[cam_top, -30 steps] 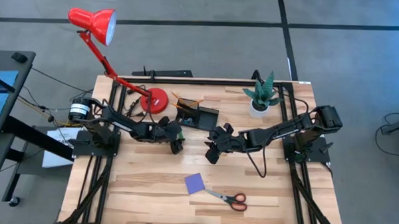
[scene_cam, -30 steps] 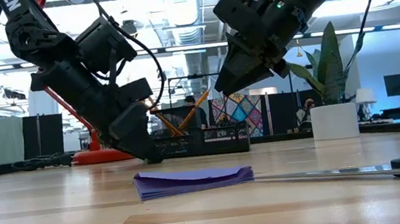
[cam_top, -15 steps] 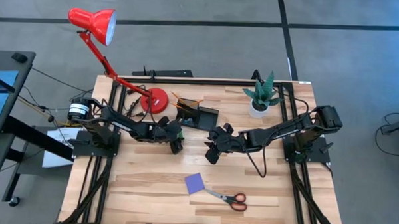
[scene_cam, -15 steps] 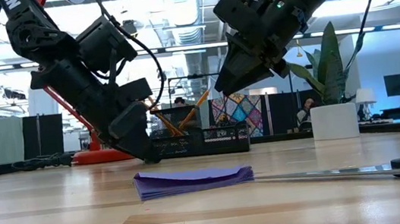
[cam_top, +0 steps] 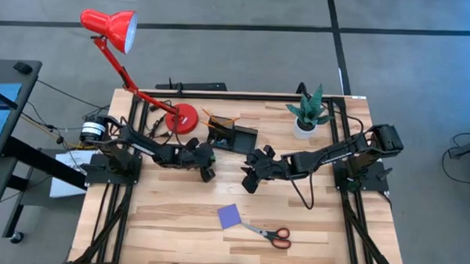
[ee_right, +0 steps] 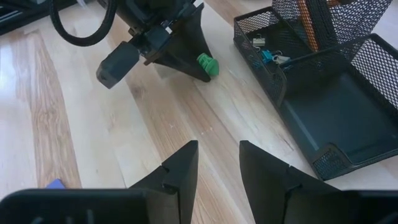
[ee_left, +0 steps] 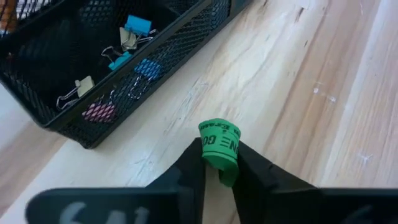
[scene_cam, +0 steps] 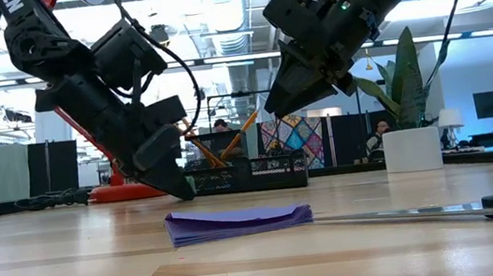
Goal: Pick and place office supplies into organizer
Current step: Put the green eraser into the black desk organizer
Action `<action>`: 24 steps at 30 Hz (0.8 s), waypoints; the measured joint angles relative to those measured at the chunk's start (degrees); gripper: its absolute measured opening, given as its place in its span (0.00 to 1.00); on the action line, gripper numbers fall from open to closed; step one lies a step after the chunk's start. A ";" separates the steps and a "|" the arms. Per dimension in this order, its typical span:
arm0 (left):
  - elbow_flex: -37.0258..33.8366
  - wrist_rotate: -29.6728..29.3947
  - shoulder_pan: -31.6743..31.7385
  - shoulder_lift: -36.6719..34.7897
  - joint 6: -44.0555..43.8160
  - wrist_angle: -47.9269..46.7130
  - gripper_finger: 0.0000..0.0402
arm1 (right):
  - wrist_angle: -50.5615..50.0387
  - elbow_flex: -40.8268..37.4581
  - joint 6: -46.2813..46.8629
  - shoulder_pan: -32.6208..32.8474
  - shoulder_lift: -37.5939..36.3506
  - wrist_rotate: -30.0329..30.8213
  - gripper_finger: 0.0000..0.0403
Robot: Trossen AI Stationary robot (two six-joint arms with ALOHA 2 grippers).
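Green eraser [ee_left: 219, 144] pinched in left gripper [ee_left: 219, 167], beside organizer [ee_left: 93, 118]

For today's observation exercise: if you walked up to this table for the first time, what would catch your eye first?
The red desk lamp rising over the table's far left corner stands out most. Mid-table, the left gripper is shut on a small green eraser beside the black mesh organizer, while the right gripper hangs open nearby. Near the front edge lie a purple notepad and red-handled scissors.
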 joint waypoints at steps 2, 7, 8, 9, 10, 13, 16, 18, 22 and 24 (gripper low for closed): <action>-0.01 -1.05 -0.09 0.04 0.76 1.49 0.11 | 0.02 0.00 0.00 0.00 0.00 0.00 0.28; -0.01 -2.27 -0.07 0.20 2.52 4.67 0.11 | 0.02 0.00 0.00 0.00 0.00 0.00 0.28; 0.13 -2.39 -0.05 0.26 3.08 4.99 0.11 | 0.02 0.00 0.00 0.00 0.00 0.00 0.28; 0.50 -2.53 -0.01 0.34 3.43 5.13 0.11 | 0.02 0.00 0.00 0.00 0.00 0.00 0.28; 1.07 -2.81 0.04 0.38 3.81 5.23 0.11 | 0.02 0.00 0.00 0.00 0.00 0.00 0.28; 3.17 -3.54 0.04 0.31 6.22 5.87 0.12 | 0.02 0.00 0.00 -0.02 0.00 0.02 0.28; 5.56 -4.89 0.04 0.29 9.59 5.73 0.12 | 0.02 0.00 0.00 -0.02 0.00 0.04 0.28; 7.42 -7.91 0.17 0.17 11.34 4.53 0.12 | 0.02 0.00 0.00 -0.02 0.00 0.04 0.28; 10.47 -11.32 2.58 0.12 13.03 -3.15 0.12 | 0.02 0.00 0.00 0.00 0.00 0.02 0.28; 11.11 -10.77 4.38 0.12 12.36 -4.78 0.12 | 0.02 0.00 0.00 0.00 0.00 0.00 0.28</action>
